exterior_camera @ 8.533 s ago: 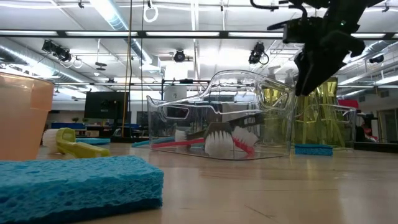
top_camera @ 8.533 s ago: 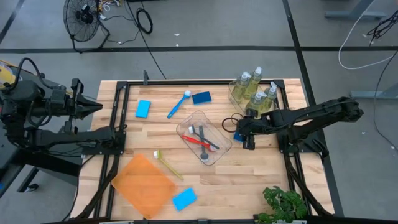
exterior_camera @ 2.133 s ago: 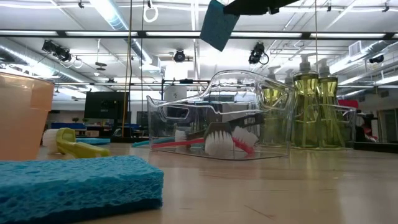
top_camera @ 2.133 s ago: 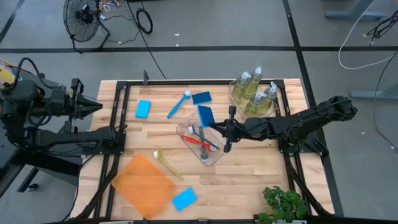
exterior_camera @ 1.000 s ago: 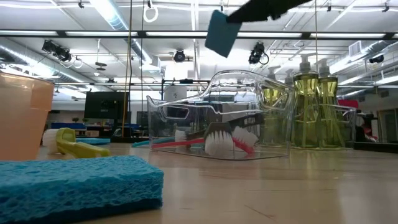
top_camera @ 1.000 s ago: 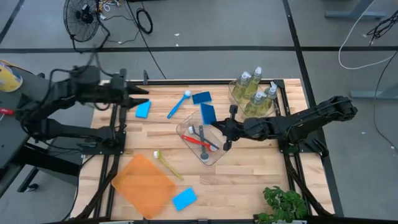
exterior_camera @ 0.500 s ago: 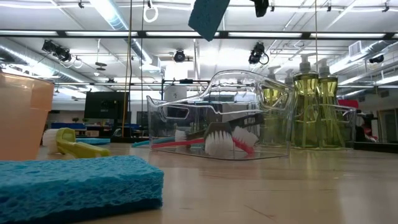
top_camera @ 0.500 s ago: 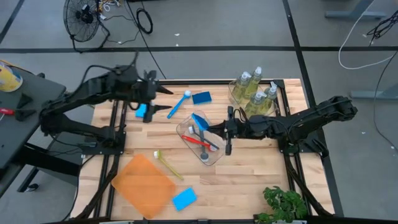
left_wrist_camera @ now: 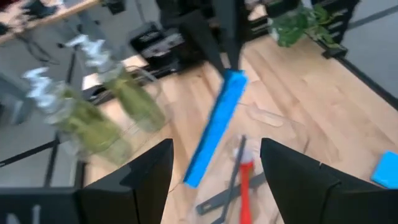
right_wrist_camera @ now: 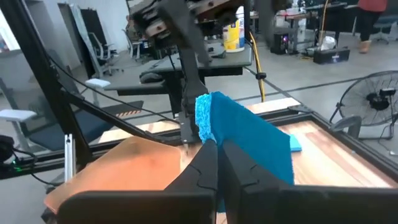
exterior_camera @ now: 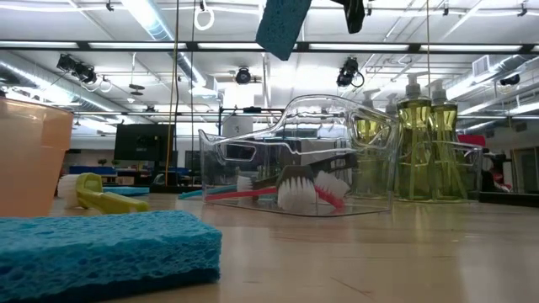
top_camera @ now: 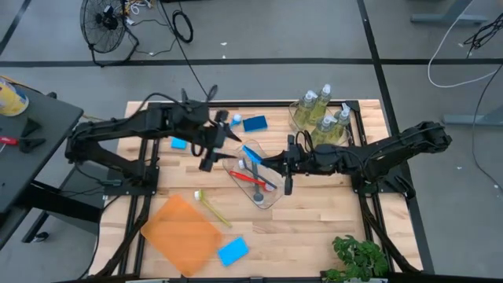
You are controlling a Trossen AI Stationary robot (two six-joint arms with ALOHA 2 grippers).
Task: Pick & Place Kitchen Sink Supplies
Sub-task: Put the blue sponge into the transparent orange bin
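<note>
My right gripper (top_camera: 270, 161) is shut on a flat blue sponge (top_camera: 252, 152), held in the air over a clear tub (top_camera: 271, 196) that contains a red brush (top_camera: 250, 177) and a grey brush. My left gripper (top_camera: 229, 141) is open just to the left of that sponge; its fingers (left_wrist_camera: 146, 180) stop short of the sponge (left_wrist_camera: 217, 127) without touching it. Soap bottles (top_camera: 321, 114) stand in another clear tub at the far right. More blue sponges (top_camera: 255, 123) (top_camera: 233, 251) and a yellow-green brush (top_camera: 211, 206) lie on the table. My right gripper pinches the sponge between its two fingers at the end nearest the table's right (right_wrist_camera: 210, 134). The fingers come in about level from the right. The sponge stands on edge, tilted, lifted clear above the clear tub (exterior_camera: 282, 25).
An orange tub with tall sides stands at the near left. A blue brush's white head (top_camera: 236, 119) shows by my left arm, and a blue sponge (top_camera: 178, 144) lies partly under that arm. A green plant (top_camera: 360, 258) sits at the near right corner.
My left arm has swung from the table's far left corner toward the middle and now points at the held sponge. My right gripper has kept hold and turned the sponge, which now shows more edge-on from above and sits slightly farther left.
</note>
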